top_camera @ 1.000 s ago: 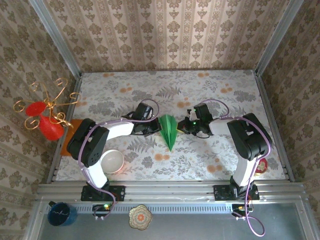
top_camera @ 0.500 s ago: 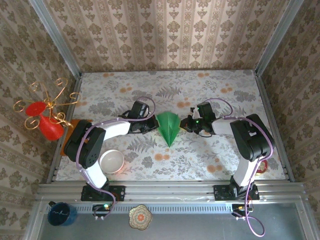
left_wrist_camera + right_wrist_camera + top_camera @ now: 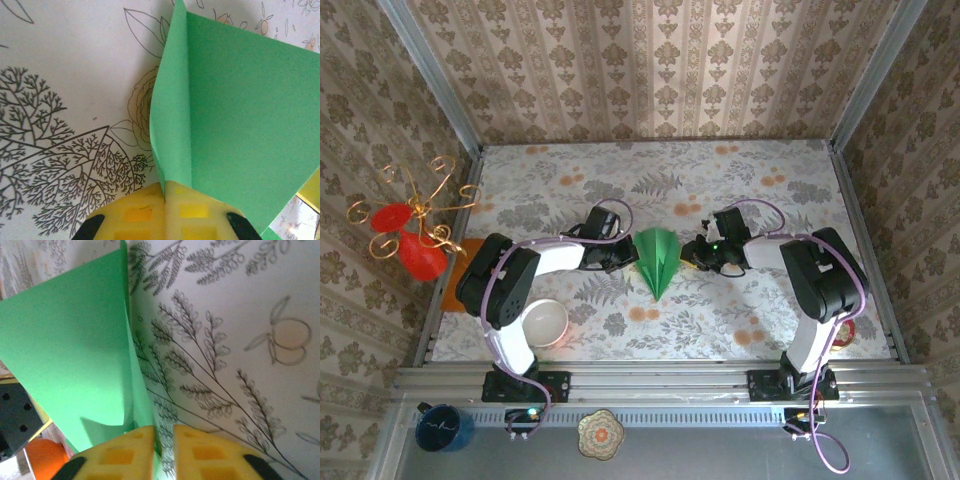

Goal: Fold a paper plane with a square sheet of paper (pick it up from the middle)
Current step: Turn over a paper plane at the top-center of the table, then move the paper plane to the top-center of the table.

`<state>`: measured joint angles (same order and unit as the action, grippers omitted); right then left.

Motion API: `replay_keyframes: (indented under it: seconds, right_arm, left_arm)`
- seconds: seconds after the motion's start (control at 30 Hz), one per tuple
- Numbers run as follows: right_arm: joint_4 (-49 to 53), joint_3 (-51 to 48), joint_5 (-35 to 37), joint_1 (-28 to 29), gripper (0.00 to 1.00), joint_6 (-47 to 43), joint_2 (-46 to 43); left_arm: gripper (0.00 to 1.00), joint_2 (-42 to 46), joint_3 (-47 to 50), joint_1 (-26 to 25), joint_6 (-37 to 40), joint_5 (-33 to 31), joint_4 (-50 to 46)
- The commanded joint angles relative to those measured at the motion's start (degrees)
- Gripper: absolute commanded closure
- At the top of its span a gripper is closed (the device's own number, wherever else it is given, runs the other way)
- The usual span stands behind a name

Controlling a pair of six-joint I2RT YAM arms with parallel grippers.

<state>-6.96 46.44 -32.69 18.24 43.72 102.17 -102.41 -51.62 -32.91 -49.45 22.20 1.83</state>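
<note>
The paper plane (image 3: 657, 258) lies near the middle of the bench (image 3: 770, 200), a narrow green dart with its nose pointing to 6 o'clock and its broad tail toward 12. The left gripper (image 3: 626, 256) sits at the plane's 9 o'clock. In its wrist view the yellow fingers (image 3: 140, 215) are closed together on the wing's folded edge, which is lifted off the patterned surface. The right gripper (image 3: 691, 256) sits at 3 o'clock. Its fingers (image 3: 120, 455) stand slightly apart, with the opposite wing's edge hanging in the narrow gap and resting against one pad rather than being squeezed. The paper looks very light and thin. It is likely to flex and sag wherever it is a single layer, to slide easily on the smooth bench, and to take an unwanted crease if pinched hard or pulled unevenly. The safest hold is probably on the doubled, creased edges near mid-length, or along the centre crease where the layers stiffen it, with a light, even pinch from both sides.
</note>
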Motion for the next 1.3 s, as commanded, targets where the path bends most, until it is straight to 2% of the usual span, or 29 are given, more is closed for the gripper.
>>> replay_keyframes:
  seconds: [0.0, 0.23, 0.43, 0.7, 1.03, 1.27]
  right_arm:
    - [6.9, 2.5, 2.3, 0.1, 0.72, -4.4, -5.4]
    - [14.6, 2.5, 9.4, 4.8, 0.62, -7.0, -11.7]
    - [18.3, 3.4, 15.4, 11.4, 0.61, -6.0, -11.6]
    - [17.5, 6.2, 14.7, 16.8, 0.60, -4.5, -6.8]
    - [17.8, 10.0, 16.1, 18.9, 0.59, -4.2, -2.5]
    - [20.0, 12.3, 18.7, 20.2, 0.51, -4.6, -0.2]
  left_arm:
    - [0.97, -0.2, -0.5, -0.4, 0.3, 1.7, 0.3]
    - [0.96, 0.4, -0.8, -0.6, 0.3, 1.9, 0.4]
    - [0.97, 1.3, -0.4, -0.8, 0.1, 2.0, 0.5]
    - [0.97, 2.6, -0.6, -1.1, -0.1, 2.4, 0.2]
    - [0.97, 3.4, -0.9, -2.0, -0.5, 3.0, 0.1]
    - [0.96, 4.1, -0.9, -2.3, -0.5, 3.0, -0.1]
